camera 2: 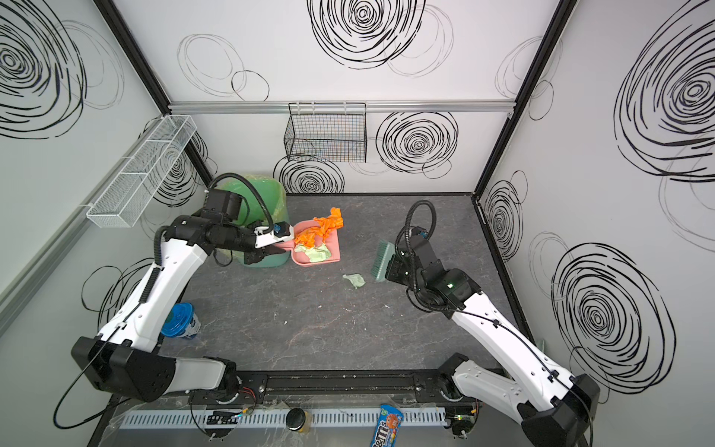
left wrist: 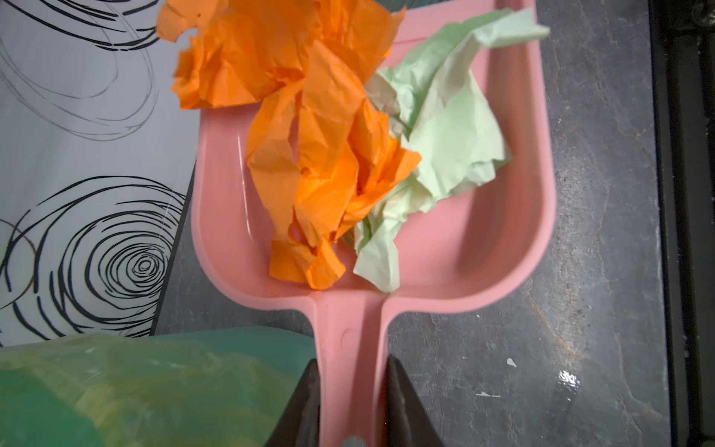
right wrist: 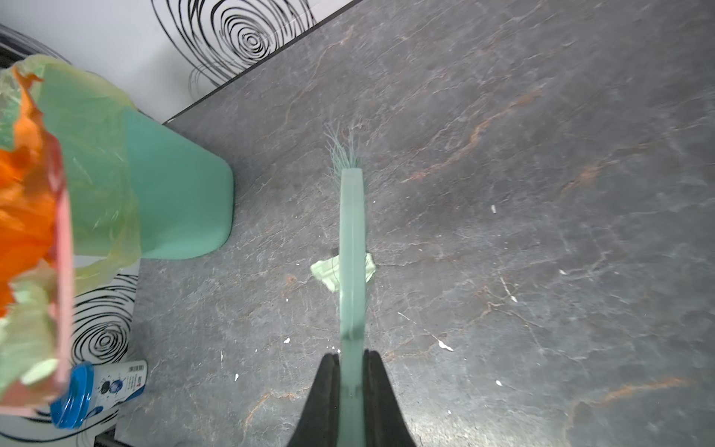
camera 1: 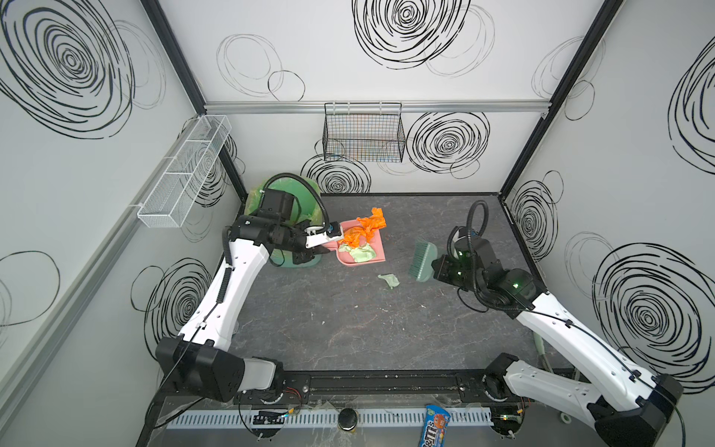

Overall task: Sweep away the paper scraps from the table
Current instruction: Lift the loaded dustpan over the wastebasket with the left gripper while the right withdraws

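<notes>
My left gripper (left wrist: 353,371) is shut on the handle of a pink dustpan (left wrist: 534,216), held up beside the green bin (camera 2: 267,189). Crumpled orange paper scraps (camera 1: 365,228) and pale green ones (camera 1: 361,253) fill the pan; some orange paper hangs over its far lip. One pale green scrap (camera 1: 389,280) lies alone on the dark table (camera 1: 348,329), seen under the brush in the right wrist view (right wrist: 325,271). My right gripper (right wrist: 351,360) is shut on the handle of a green brush (camera 1: 421,260), just right of that scrap. In both top views the left gripper (camera 1: 323,247) and right gripper (camera 2: 389,269) stand apart.
The bin has a yellowish liner and stands at the back left corner. A blue-capped bottle (camera 2: 180,320) stands under the left arm. A black wire basket (camera 1: 363,133) hangs on the back wall, a white mesh one (camera 1: 185,170) on the left wall. A candy packet (camera 1: 435,423) lies on the front ledge.
</notes>
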### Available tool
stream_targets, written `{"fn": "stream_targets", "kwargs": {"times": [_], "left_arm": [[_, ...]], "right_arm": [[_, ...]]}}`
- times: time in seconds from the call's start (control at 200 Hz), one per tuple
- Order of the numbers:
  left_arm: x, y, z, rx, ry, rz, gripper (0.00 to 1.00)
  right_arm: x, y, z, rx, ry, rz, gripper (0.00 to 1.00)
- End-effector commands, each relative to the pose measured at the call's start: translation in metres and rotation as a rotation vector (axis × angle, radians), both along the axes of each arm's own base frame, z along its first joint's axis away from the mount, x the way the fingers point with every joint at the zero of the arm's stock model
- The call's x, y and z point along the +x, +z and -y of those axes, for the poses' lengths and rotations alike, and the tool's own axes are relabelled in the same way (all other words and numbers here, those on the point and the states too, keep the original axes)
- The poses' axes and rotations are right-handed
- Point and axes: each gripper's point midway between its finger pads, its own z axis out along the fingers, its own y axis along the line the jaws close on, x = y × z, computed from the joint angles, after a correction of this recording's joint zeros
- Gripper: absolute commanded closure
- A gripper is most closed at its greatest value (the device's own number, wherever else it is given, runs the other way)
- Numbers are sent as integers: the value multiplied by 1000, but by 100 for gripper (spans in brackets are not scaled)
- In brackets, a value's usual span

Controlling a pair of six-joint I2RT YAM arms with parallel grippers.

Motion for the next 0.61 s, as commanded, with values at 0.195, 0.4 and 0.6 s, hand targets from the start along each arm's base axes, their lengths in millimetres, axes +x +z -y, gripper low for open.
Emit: {"fn": "stream_targets", "kwargs": {"times": [0.195,0.4,0.6], "left_arm": [[7,60,-47,-25,22,16,100],[27,72,-101,1,132,84,100],[55,64,-163,38,253,88,100]], "right_arm": [[-7,-11,-1,31,28,8,100],[-14,-19,4,33,25,-6,100],[-19,-26,6,39,22,-19,100]]}}
